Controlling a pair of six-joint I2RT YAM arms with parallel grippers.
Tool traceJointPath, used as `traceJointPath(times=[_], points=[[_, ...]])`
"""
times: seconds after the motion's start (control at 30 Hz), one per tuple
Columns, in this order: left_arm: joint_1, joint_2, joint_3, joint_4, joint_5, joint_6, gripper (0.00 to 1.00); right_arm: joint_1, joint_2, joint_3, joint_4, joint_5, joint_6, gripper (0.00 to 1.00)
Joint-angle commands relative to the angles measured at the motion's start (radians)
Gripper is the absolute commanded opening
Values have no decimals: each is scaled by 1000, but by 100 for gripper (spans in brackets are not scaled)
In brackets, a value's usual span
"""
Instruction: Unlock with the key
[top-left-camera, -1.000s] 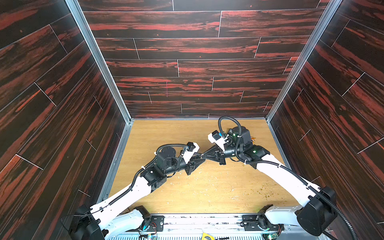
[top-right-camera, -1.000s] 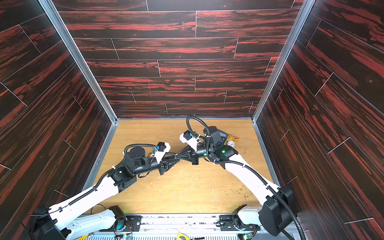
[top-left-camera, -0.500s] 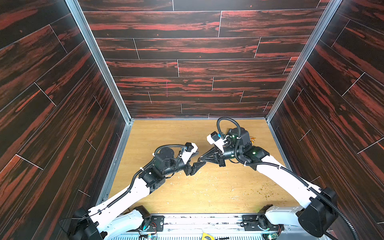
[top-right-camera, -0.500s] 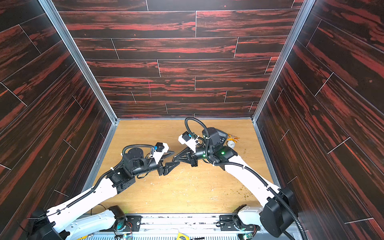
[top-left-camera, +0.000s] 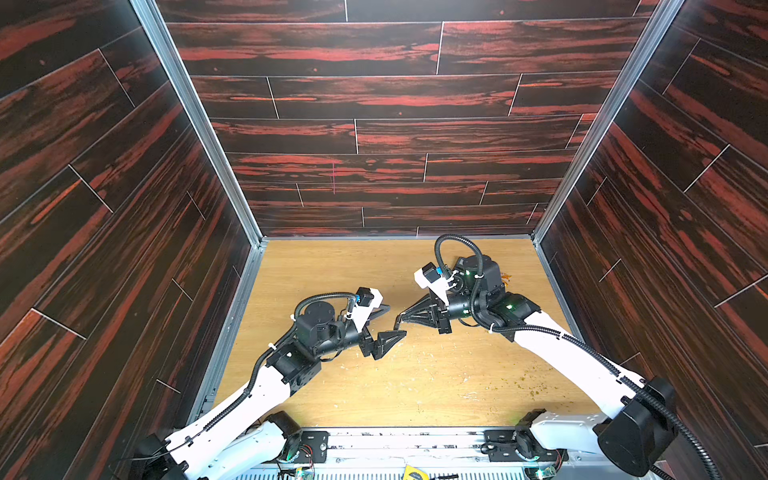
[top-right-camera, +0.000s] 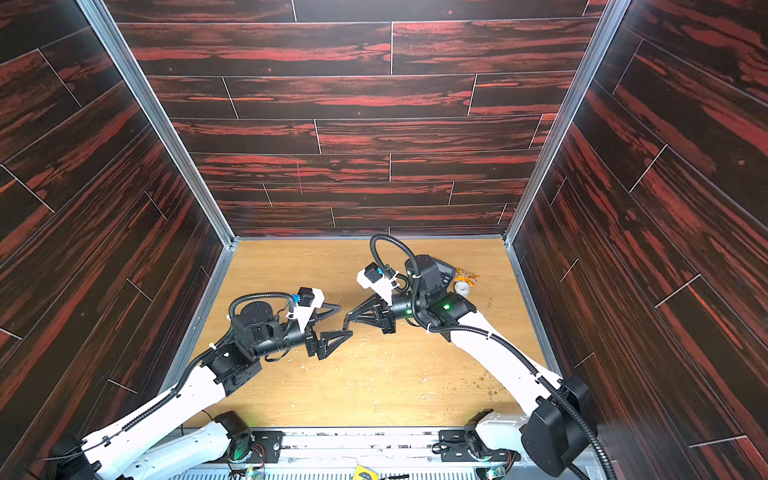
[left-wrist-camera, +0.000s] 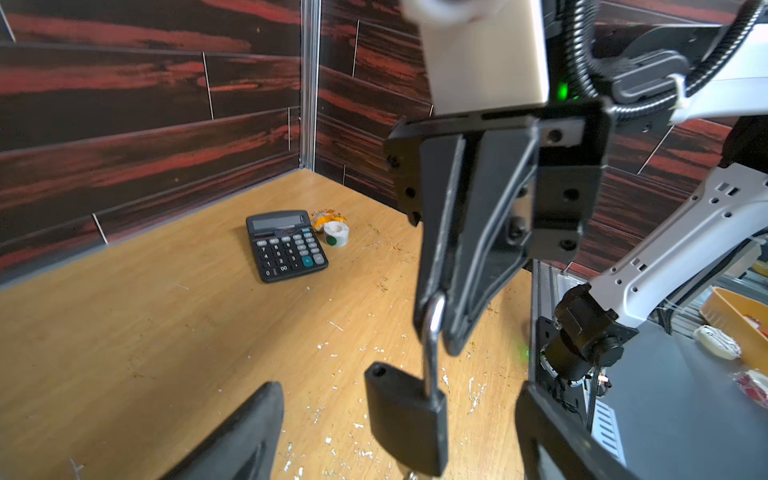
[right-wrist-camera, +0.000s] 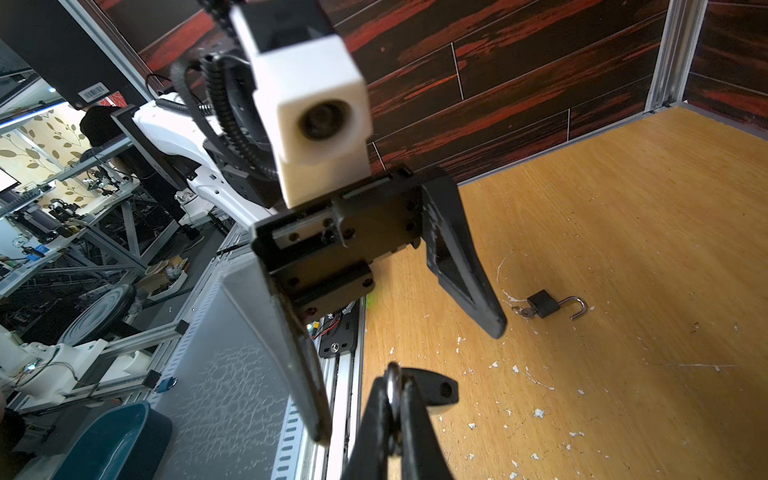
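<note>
- Right fingers (left-wrist-camera: 469, 249) pinched shut on the silver shackle (left-wrist-camera: 432, 353) of an open black padlock (left-wrist-camera: 407, 419), hanging lower centre in the left wrist view.
- Left fingers (left-wrist-camera: 249, 432) spread wide either side, not touching.

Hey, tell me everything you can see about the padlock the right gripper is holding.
The padlock has a matte black, boxy body and a shiny steel shackle. It is unlocked: one shackle leg is out, leaving an empty hole in the body's top. It hangs tilted in the air above the wooden table, pinched at the shackle's bend by the shut right gripper. The open left gripper flanks it without touching.
</note>
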Motion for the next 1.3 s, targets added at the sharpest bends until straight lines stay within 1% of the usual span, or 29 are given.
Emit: traceJointPath(times=[0.0,0.1,0.23,0.33,0.43,0.53,0.57,0.6,0.67,0.8,0.9,1.0,1.03,1.1,1.2,1.27], points=[[11,26,-4,51,50,-44,89,5,-55,-3,18,-11,-41,0],[13,56,1,104,100,-77,84,5,-55,8,6,-24,-61,0],[13,82,24,117,147,-88,76,4,-61,4,-7,-26,-85,0],[13,98,30,151,185,-112,68,4,-60,4,-11,-26,-91,0],[13,121,37,161,215,-122,66,5,-67,3,1,-27,-88,0],[13,130,37,182,243,-132,59,4,-70,6,0,-31,-89,0],[13,132,37,189,250,-136,58,5,-71,6,0,-32,-89,0],[13,133,39,191,252,-140,58,5,-73,5,0,-32,-89,0],[13,133,40,190,253,-137,48,5,-76,4,-1,-30,-91,0],[13,123,35,188,247,-134,46,5,-80,0,-4,-29,-93,0],[15,114,30,174,245,-126,39,5,-88,-3,-5,-26,-92,0],[15,100,19,170,230,-121,36,4,-90,-2,-3,-26,-90,0],[15,95,15,166,222,-116,34,5,-91,-3,-5,-26,-89,0],[17,86,9,161,213,-112,28,5,-95,-5,-1,-27,-89,0],[18,75,4,171,208,-116,24,5,-94,-4,-2,-29,-90,0],[18,72,2,174,201,-116,18,4,-91,-6,-5,-27,-91,0]])
